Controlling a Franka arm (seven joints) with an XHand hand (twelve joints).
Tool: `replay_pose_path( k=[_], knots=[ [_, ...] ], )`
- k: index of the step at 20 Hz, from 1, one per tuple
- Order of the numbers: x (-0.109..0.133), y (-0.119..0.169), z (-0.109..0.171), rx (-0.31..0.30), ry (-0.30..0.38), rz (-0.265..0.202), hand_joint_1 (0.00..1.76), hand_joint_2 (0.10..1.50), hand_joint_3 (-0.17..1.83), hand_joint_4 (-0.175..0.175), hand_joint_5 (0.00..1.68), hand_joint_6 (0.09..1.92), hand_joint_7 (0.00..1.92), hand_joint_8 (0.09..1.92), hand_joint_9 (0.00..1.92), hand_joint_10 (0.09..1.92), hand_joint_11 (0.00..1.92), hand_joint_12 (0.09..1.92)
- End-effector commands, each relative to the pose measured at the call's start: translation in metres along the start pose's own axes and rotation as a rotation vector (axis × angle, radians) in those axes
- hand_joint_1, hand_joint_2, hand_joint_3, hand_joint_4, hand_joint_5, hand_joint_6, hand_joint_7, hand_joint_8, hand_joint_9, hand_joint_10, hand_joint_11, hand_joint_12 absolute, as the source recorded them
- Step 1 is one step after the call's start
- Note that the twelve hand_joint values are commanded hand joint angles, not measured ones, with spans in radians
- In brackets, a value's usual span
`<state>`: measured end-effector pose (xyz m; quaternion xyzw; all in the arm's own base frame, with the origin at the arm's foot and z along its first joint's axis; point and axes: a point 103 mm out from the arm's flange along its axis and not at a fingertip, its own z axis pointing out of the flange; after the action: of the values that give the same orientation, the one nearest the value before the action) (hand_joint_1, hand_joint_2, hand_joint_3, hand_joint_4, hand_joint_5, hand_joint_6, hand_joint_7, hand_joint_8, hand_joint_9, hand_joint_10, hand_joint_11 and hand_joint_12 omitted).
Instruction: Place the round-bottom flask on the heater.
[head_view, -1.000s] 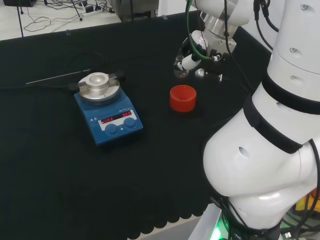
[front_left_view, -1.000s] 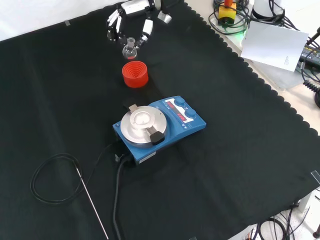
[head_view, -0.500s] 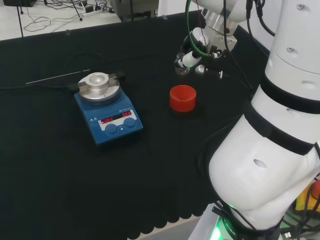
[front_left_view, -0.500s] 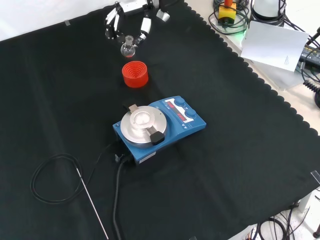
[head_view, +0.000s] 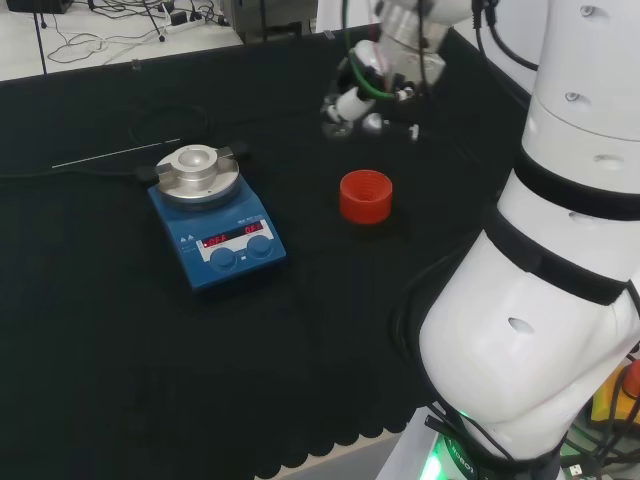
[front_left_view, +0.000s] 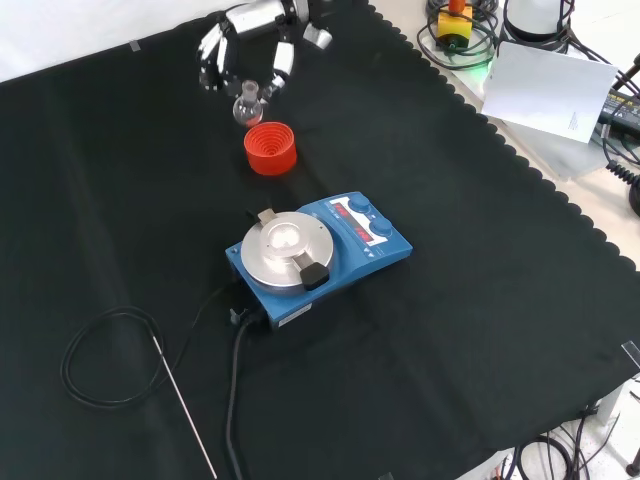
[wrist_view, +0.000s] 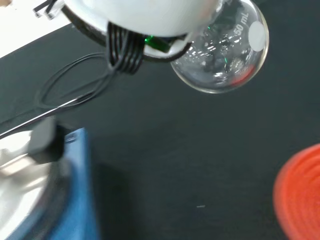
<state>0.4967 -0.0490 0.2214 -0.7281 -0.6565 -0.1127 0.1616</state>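
The hand (head_view: 368, 72) is shut on the neck of a clear round-bottom flask (front_left_view: 245, 108), which hangs in the air beside and above the red ribbed stand (front_left_view: 270, 147). In the head view the flask (head_view: 337, 118) is up and to the left of the stand (head_view: 365, 195). The blue heater (head_view: 218, 225) with its round silver plate (head_view: 198, 172) stands further left; the plate (front_left_view: 285, 250) carries nothing. Seen from the wrist, the flask's bulb (wrist_view: 222, 55) is close, with the stand's rim (wrist_view: 300, 195) and the heater's edge (wrist_view: 75, 190) below it.
A thin metal probe (front_left_view: 185, 400) on a looped black cable (front_left_view: 100, 360) lies on the cloth beyond the heater. The cloth's scalloped edge (front_left_view: 560, 200) runs along the front view's right, with papers (front_left_view: 555, 90) and cables past it.
The hand has carried the flask left and upward in the head view, away from the red stand and towards the heater's side. The heater and the stand have not moved.
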Motion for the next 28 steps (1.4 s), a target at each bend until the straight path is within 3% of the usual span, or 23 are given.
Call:
replay_pose_path(
  k=[1,13,21,28],
  knots=[
    [0.096,0.012,0.030,0.093,0.008,-0.136,1.16,0.62,0.78,-0.026,1.23,0.81,0.58,0.65,0.78,0.55,0.45,1.31],
    [0.131,0.008,0.032,0.133,0.001,-0.201,1.16,0.62,0.79,-0.025,1.23,0.81,0.58,0.65,0.78,0.55,0.46,1.31],
    [0.157,0.011,0.046,0.155,-0.047,-0.197,1.16,0.61,0.79,-0.024,1.23,0.81,0.58,0.65,0.78,0.55,0.46,1.31],
    [0.171,0.016,0.058,0.187,-0.057,-0.229,1.16,0.61,0.79,-0.024,1.23,0.81,0.58,0.65,0.78,0.55,0.46,1.31]
  ],
)
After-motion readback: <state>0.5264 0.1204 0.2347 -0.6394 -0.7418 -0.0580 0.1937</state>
